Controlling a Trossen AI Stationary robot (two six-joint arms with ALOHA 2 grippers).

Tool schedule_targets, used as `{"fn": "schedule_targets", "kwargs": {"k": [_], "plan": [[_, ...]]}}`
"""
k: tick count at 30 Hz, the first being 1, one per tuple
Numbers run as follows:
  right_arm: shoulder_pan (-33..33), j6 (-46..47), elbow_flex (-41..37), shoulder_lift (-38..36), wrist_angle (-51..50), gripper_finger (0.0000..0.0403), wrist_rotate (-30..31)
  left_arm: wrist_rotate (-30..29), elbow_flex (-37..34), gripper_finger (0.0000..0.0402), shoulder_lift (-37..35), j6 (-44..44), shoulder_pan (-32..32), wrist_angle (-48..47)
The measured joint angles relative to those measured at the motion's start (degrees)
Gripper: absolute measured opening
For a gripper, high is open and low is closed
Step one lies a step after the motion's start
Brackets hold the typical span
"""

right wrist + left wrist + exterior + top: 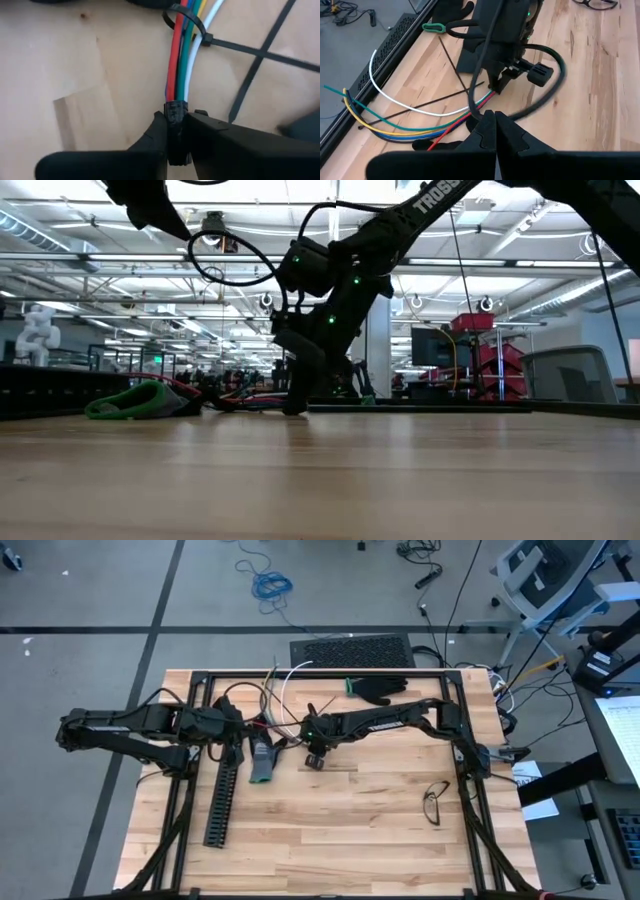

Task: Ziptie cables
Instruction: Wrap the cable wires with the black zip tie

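The cables (278, 698) are thin white, red, blue, green and yellow wires. They lie at the table's far middle and fan out toward the far edge (395, 125). In the right wrist view they run side by side (182, 55) through a loose black ziptie loop (192, 22). My left gripper (490, 125), shut, hangs well above the table, to the left of the bundle (243, 735). My right gripper (175, 135) stands just to its right (312, 740), pointing down (295, 405) and shut on the bundle. A second black ziptie (420, 106) lies loose across the wood. My left gripper has its shut fingertips (482, 122) up in the air, coming in high from the table's left; they do not touch the wires. My right gripper pinches the bundle at a black band (175, 111) around it, from above, with the wires lying on the table.
A long black slotted channel (222, 795) lies toward the near left. A grey and green glove (262, 762) sits beside it, a black glove (380, 688) at the far edge, glasses (435, 802) at the near right. Bare wood spans the near half (350, 840).
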Motion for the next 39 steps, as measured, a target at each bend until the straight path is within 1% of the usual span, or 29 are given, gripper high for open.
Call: {"fn": "schedule_targets", "kwargs": {"k": [4, 7, 10, 13, 17, 20, 22, 27, 30, 31, 33, 36, 39], "plan": [[1.89, 2.1, -0.38, -2.75, -3.38, 0.0036, -0.71, 0.0, 0.0, 0.0001, 0.0, 0.1, 0.0, -0.01], [4.33, 2.91, -0.71, -5.1, -7.21, 0.0036, -5.53, 0.0, 0.0, 0.0001, 0.02, 1.37, -0.02, 0.03], [7.99, 3.36, -0.45, -7.41, -9.13, 0.0036, -9.0, 0.0, 0.0, 0.0001, 0.0, 2.01, 0.0, 0.07], [13.24, 4.24, -0.39, -7.93, -11.76, 0.0036, -9.92, 0.0, 0.0, 0.0001, 0.02, 2.03, -0.01, 0.09], [20.56, 3.21, -0.39, -7.7, -19.03, 0.0036, -9.76, 0.0, 0.0, 0.0001, 0.02, 1.91, -0.01, 1.0], [25.05, 1.18, -1.46, -7.44, -24.83, 0.0036, -9.31, 0.0, 0.0, 0.0001, 0.57, 1.61, 0.0, 3.72], [27.35, 0.19, -3.28, -7.56, -26.71, 0.0036, -7.4, 0.0, 0.0, 0.0001, 1.22, 1.46, -0.02, 5.79], [29.93, -1.81, -8.31, -8.32, -29.45, 0.0036, -3.44, -0.24, 0.0, 0.0001, 4.63, 1.42, -0.02, 9.24], [30.26, -1.65, -8.92, -8.54, -30.67, 0.0037, -0.83, -0.31, 0.0, 0.0001, 7.39, 1.4, 0.0, 9.07], [30.23, -1.77, -9.11, -8.97, -30.71, 0.0043, -0.75, -0.31, 0.0, 0.0001, 8.43, 1.4, -0.02, 9.06], [30.23, -2.8, -9.52, -10.53, -30.1, 0.0075, -0.71, -0.31, 0.0, 0.0001, 10.72, 0.31, -0.02, 8.9], [30.41, -3.0, -10.04, -13.92, -28.47, 0.0142, 0.37, -0.32, 0.0, 0.0001, 13.99, -1.42, 0.0, 8.9], [30.02, -2.49, -9.69, -18.33, -28.24, 0.02, 0.12, 0.09, 0.0, 0.0001, 16.66, -1.38, 0.0, 9.47]]}}
